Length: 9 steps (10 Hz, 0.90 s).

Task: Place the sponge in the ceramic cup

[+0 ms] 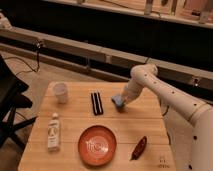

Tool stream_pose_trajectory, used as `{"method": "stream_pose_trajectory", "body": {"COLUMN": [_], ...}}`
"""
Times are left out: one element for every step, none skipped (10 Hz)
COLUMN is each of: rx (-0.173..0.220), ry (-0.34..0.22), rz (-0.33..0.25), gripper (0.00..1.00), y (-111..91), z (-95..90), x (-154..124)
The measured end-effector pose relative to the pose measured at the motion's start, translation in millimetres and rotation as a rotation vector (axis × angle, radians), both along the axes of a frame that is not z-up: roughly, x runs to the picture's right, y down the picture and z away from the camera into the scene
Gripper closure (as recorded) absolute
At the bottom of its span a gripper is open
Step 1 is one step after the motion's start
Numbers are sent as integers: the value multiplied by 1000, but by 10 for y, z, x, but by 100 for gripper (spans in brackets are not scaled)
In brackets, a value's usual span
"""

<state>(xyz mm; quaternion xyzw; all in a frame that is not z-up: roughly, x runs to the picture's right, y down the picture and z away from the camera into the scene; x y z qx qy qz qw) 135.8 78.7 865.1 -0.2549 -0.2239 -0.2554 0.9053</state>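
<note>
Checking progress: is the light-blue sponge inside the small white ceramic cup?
Out: the sponge is at the gripper, beyond the black bar from the cup.

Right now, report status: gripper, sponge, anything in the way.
The gripper raised with the sponge in it, right of centre. The ceramic cup upright far left, sponge not in it. The black bar lies between them.
</note>
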Motion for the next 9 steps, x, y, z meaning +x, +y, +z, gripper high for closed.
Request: {"method": "stream_pose_trajectory", "body": {"rx": [-4, -1, 8, 16, 24, 30, 36, 47, 57], "ry": [-39, -73, -112, -137, -163, -179, -192, -199, -206], "rz": [-4, 1, 12, 21, 24, 25, 20, 13, 8], "gripper": [98, 98, 98, 98, 98, 98, 98, 98, 98], "y": [-35, -90, -164, -213, -251, -272, -276, -286, -295], "z": [-68, -143, -223, -279, -325, -356, -393, -431, -467], "x": [-47, -74, -102, -112, -136, -154, -174, -199, -224]}}
